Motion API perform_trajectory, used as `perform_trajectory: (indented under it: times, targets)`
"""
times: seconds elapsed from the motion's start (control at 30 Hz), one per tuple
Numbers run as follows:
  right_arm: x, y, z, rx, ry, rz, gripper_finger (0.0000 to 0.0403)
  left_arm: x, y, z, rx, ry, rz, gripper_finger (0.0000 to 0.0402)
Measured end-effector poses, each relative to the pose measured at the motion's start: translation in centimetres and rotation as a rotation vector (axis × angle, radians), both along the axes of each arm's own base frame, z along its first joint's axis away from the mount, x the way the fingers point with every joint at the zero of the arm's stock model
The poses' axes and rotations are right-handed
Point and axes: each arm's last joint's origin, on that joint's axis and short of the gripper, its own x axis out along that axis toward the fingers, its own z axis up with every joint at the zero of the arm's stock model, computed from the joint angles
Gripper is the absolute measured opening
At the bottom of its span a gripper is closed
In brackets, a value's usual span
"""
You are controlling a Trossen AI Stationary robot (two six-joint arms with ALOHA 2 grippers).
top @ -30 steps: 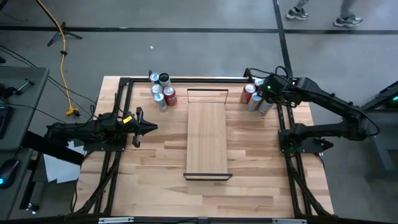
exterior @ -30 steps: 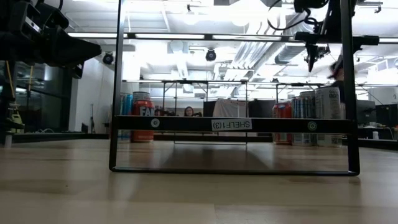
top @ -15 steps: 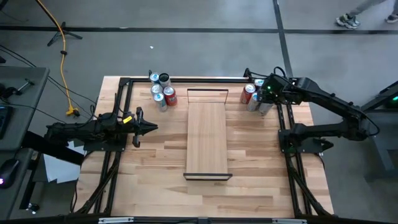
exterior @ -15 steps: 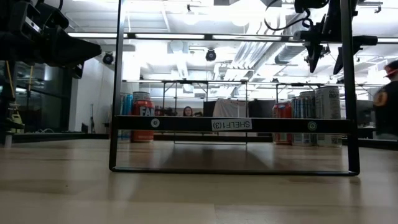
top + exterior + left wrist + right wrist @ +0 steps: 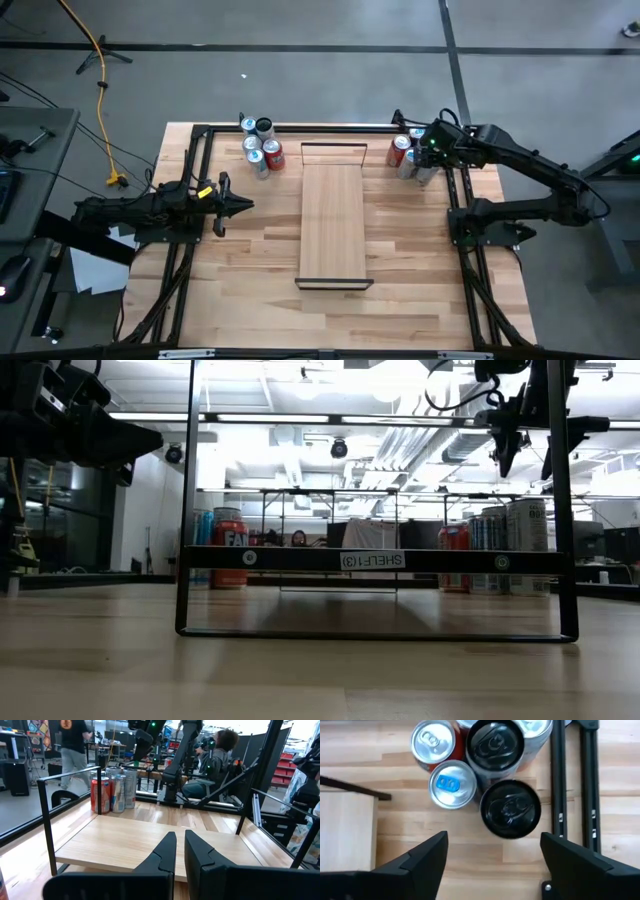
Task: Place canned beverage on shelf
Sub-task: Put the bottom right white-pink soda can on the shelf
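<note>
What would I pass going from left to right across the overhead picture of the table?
Left gripper, shut and waiting over the table's left side → left cluster of cans → shelf, nothing on it → right cluster of cans → right gripper, open above those cans.

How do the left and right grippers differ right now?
The left gripper is shut, level beside the shelf, over bare tabletop; the right gripper is open, pointing down above the cans at the far right corner. Both hold nothing.
</note>
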Motion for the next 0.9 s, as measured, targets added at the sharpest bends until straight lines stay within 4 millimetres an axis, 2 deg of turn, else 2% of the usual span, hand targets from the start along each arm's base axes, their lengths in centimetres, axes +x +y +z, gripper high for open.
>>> perform_trajectory:
  times: [0.2,0.3,0.4,0.6,0.77,0.9]
  targets:
    - [-0.1,-0.1,0.1,-0.045,0.015,-0.044,0.0351,0.0,0.0,0.0,0.0,0.0,0.0,0.0]
    - [-0.1,0.1,0.0,0.007,0.004,-0.021,0.0353,0.0,0.0,0.0,0.0,0.0,0.0,0.0]
    - [0.1,-0.1,-0.2,-0.003,0.007,-0.072,0.0353,0.0,0.0,0.0,0.0,0.0,0.0,0.0]
    - [0.6,-2.0,-1.8,0.046,0.159,-0.15,0.0353,0.0,0.0,0.0,0.0,0.0,0.0,0.0]
    - [1.6,-3.6,-2.7,0.104,0.125,-0.112,0.0353,0.0,0.0,0.0,0.0,-0.001,0.0,0.0]
    - [1.7,-4.0,-3.3,0.14,0.179,-0.123,0.0353,0.0,0.0,0.0,0.0,0.0,0.0,0.0]
